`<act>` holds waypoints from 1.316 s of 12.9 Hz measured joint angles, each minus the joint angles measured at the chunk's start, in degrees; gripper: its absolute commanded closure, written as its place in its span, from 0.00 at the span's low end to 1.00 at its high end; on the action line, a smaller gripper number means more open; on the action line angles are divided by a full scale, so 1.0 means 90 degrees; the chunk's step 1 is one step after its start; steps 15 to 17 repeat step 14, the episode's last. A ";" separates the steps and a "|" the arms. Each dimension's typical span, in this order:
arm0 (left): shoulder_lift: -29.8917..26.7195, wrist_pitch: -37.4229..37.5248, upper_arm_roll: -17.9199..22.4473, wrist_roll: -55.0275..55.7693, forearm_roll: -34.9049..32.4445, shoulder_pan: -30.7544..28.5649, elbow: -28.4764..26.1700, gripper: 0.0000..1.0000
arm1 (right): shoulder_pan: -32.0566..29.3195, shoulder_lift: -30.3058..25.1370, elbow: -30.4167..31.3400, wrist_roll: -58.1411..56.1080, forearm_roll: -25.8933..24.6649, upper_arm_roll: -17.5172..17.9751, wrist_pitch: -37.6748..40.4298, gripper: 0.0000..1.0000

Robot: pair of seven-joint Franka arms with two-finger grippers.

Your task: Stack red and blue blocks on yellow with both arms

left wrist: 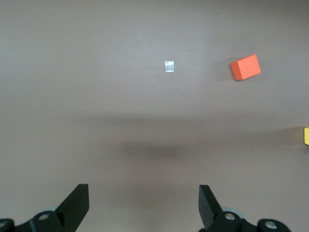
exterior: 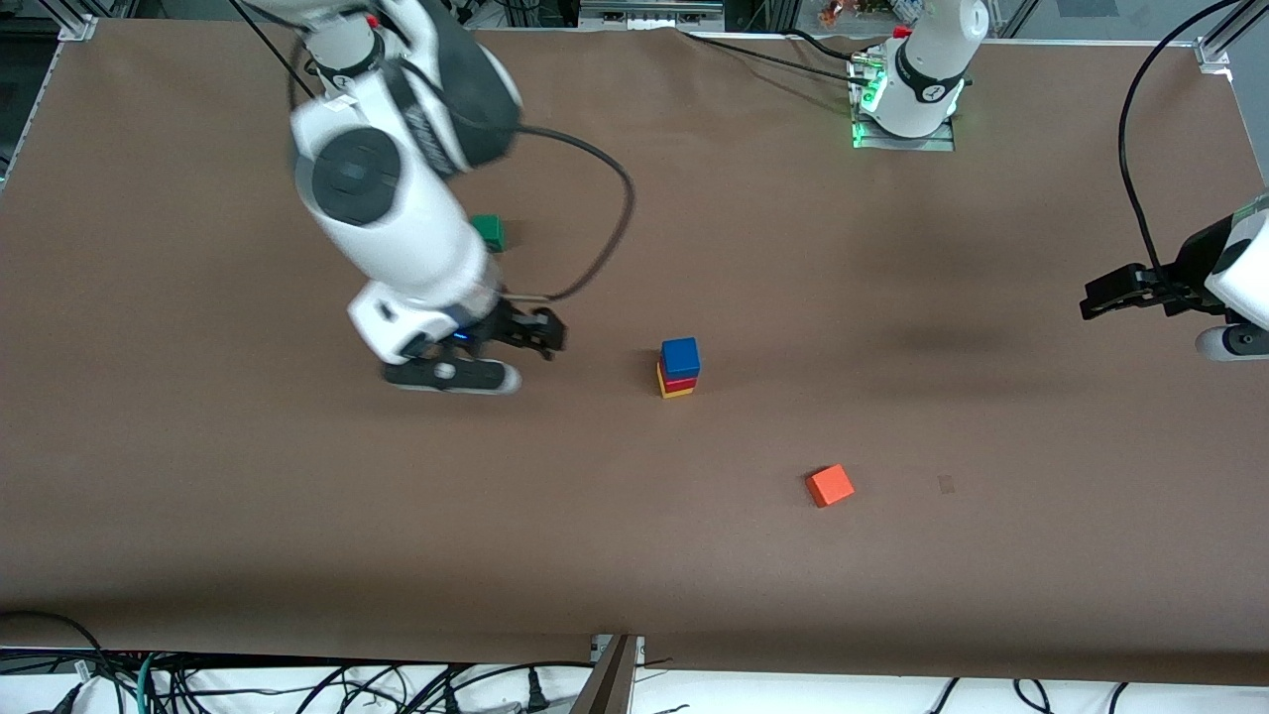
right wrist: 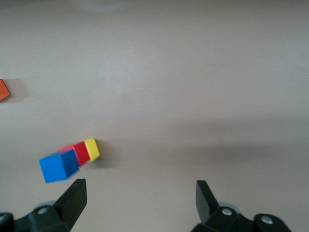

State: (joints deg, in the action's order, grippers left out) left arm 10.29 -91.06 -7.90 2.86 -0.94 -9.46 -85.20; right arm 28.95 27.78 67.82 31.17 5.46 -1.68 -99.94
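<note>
A stack of three cubes stands near the table's middle: the blue block (exterior: pixel 680 355) on top, the red block (exterior: pixel 680 380) under it, the yellow cube (exterior: pixel 674 392) at the bottom. The right wrist view shows the same stack: blue (right wrist: pixel 59 166), red (right wrist: pixel 79 152), yellow (right wrist: pixel 92 149). My right gripper (exterior: pixel 543 331) is open and empty, over the table beside the stack toward the right arm's end (right wrist: pixel 140 203). My left gripper (exterior: pixel 1102 297) is open and empty, over the left arm's end of the table, well apart from the stack (left wrist: pixel 143 205). A sliver of yellow (left wrist: pixel 306 136) shows in the left wrist view.
An orange cube (exterior: pixel 830 486) lies nearer the front camera than the stack, toward the left arm's end; it also shows in the left wrist view (left wrist: pixel 245 67). A green cube (exterior: pixel 488 232) sits half hidden by the right arm. A small pale mark (exterior: pixel 947 484) lies beside the orange cube.
</note>
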 measured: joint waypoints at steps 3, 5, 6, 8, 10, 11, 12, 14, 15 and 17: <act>0.0004 -0.0001 -0.0001 0.0000 0.0000 0.0001 0.0005 0.00 | -0.0306 -0.1699 0.1513 -0.0967 0.0097 -0.0646 0.0456 0.00; 0.0006 -0.0002 -0.0001 0.0000 0.0000 0.0000 0.0009 0.00 | -0.0351 -0.2676 0.2246 -0.1504 0.0089 -0.1165 0.0941 0.00; 0.0006 -0.0002 -0.0001 0.0000 0.0000 0.0000 0.0009 0.00 | -0.0405 -0.3020 0.2479 -0.1715 0.0035 -0.1311 0.1164 0.00; 0.0006 -0.0002 -0.0001 0.0000 0.0000 0.0000 0.0009 0.00 | -0.0687 -0.3385 0.2731 -0.2169 -0.0204 -0.1294 0.1373 0.00; 0.0006 -0.0002 -0.0001 0.0000 0.0000 0.0000 0.0009 0.00 | -0.1314 -0.3417 0.2794 -0.2474 -0.0287 -0.0800 0.1386 0.00; 0.0006 -0.0002 -0.0001 0.0000 0.0000 0.0000 0.0009 0.00 | -0.1672 -0.3399 0.2794 -0.2570 -0.0350 -0.0436 0.1384 0.00; 0.0006 -0.0002 -0.0002 0.0000 0.0000 0.0000 0.0009 0.00 | -0.1869 -0.3396 0.2789 -0.2596 -0.0433 -0.0202 0.1384 0.00; 0.0006 -0.0002 -0.0001 0.0000 0.0000 0.0000 0.0009 0.00 | -0.1957 -0.3396 0.2714 -0.2598 -0.0507 -0.0061 0.1384 0.00; 0.0006 -0.0002 -0.0001 0.0000 0.0000 0.0000 0.0009 0.00 | -0.1957 -0.3396 0.2714 -0.2598 -0.0507 -0.0061 0.1384 0.00; 0.0006 -0.0002 -0.0001 0.0000 0.0000 0.0000 0.0009 0.00 | -0.1957 -0.3396 0.2714 -0.2598 -0.0507 -0.0061 0.1384 0.00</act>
